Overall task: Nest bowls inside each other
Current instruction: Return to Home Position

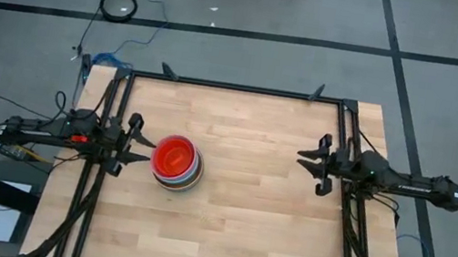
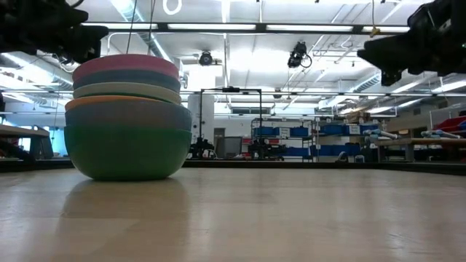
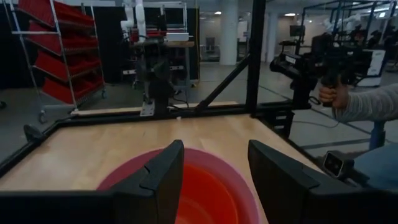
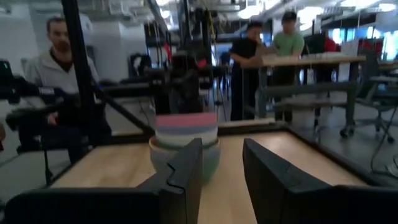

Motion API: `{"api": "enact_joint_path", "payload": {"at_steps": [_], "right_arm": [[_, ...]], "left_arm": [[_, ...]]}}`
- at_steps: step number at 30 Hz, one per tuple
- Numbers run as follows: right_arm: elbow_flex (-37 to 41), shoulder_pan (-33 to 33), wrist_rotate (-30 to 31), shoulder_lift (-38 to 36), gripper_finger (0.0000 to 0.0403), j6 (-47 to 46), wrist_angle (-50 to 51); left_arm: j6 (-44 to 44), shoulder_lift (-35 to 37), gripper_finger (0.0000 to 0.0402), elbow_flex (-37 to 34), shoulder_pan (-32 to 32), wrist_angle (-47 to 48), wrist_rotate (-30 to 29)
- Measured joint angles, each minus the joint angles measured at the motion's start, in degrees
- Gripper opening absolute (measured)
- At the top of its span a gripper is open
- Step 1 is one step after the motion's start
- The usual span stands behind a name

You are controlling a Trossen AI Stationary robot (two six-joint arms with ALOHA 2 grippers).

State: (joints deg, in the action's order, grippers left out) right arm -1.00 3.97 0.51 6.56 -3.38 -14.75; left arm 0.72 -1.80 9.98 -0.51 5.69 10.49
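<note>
On the tabletop (image 1: 241, 227), nested bowls (image 1: 178, 162) look light, stiff, slick; pinch the rim. Empty, the left gripper (image 1: 141, 145) and right gripper (image 1: 311, 163) hang spread apart.

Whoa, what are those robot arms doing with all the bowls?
The bowls sit nested in one stack on the table, left of its middle. The red-orange bowl is on top and the teal bowl is at the bottom. Neither arm holds anything. The left claw hangs open right by the stack's edge, a bit higher than it. The right claw is open too, far off at the table's right side. The nesting looks done.
</note>
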Motion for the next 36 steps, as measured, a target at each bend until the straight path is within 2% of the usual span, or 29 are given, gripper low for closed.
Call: {"api": "enact_joint_path", "payload": {"at_steps": [7,20,36], "right_arm": [[0.01,0.0,0.01,-0.27,0.0106,1.73,5.56],[0.01,-0.02,0.45,-0.25,0.0106,5.62,9.43],[-0.01,-0.02,1.42,-0.25,0.0106,3.04,9.27]], "left_arm": [[-3.92,0.02,0.0188,0.0,-0.02,0.57,-0.09],[-6.48,0.0,0.0188,0.0,-0.02,1.57,-1.92],[-2.0,0.0,0.0188,0.02,-0.02,0.9,-2.08]]}}
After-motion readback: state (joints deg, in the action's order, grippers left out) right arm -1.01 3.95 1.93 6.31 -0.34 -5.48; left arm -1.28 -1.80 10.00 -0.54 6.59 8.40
